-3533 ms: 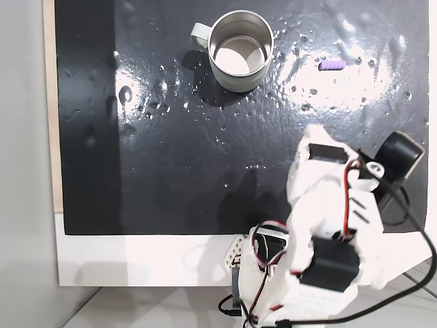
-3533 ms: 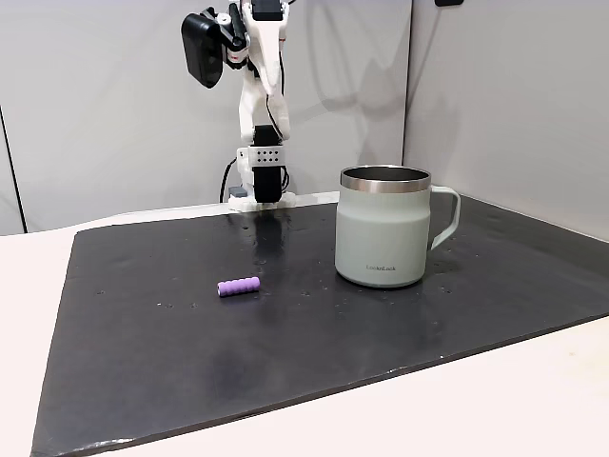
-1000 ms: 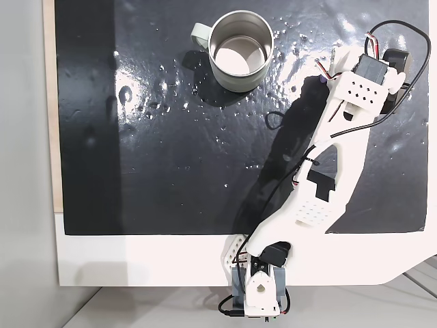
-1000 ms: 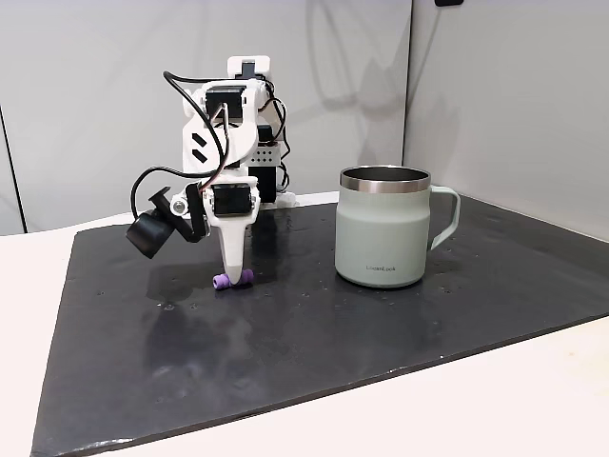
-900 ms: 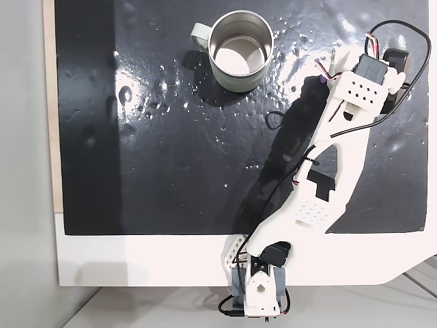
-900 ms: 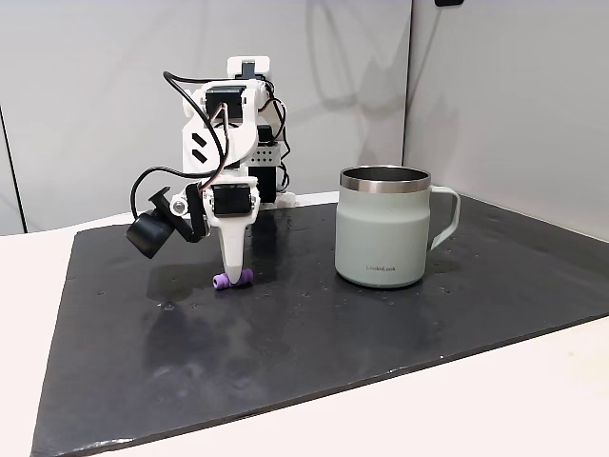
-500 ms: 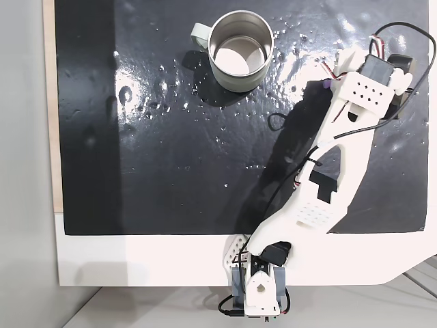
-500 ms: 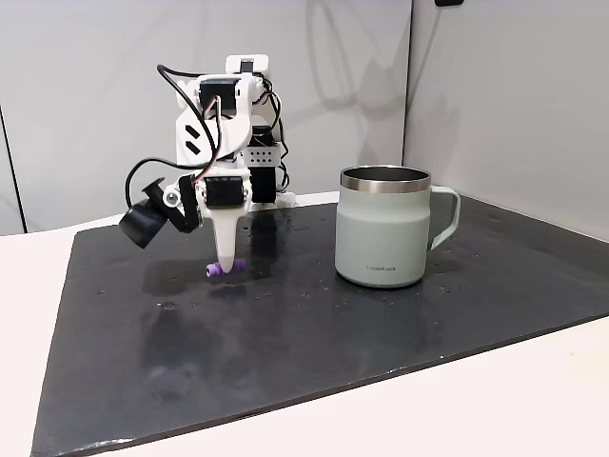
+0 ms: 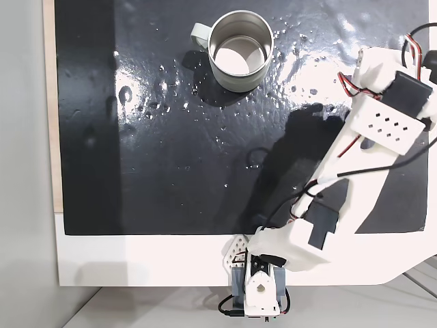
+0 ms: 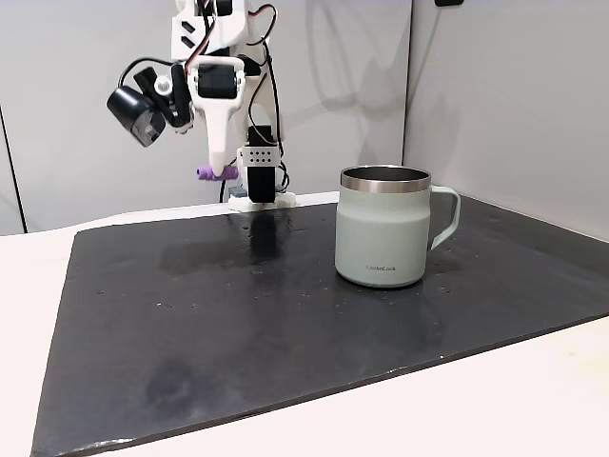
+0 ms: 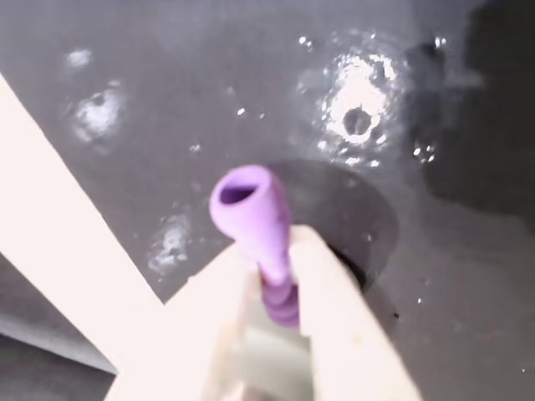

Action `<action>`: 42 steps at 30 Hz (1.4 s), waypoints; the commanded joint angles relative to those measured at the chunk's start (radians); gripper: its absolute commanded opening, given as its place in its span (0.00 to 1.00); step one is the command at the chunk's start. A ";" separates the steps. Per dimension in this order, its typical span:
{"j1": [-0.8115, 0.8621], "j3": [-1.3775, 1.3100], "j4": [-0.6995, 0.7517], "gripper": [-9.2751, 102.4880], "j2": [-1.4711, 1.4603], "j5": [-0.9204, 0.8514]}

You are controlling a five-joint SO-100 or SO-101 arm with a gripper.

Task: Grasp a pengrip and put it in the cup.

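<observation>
the pincer (image 10: 221, 171) is closed on the pengrip (image 10: 206, 172), held high above the black mat (image 10: 285, 324) in a fixed view, well left of the cup (image 10: 385, 228). in the wrist view the pengrip (image 11: 255, 217) sits clamped between the 2 white fingers (image 11: 334, 317), its open end sticking out past the tips toward the camera. from above in a fixed view, the arm (image 9: 382, 123) stands at the mat's right edge, and the cup (image 9: 240, 49) rests upright near the top, handle to the left.
</observation>
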 commanded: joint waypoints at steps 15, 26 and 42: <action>-0.153 -0.150 0.106 0.08 0.325 0.135; -0.304 -0.236 0.100 0.08 0.247 0.373; -0.463 -0.393 0.066 0.08 0.051 0.517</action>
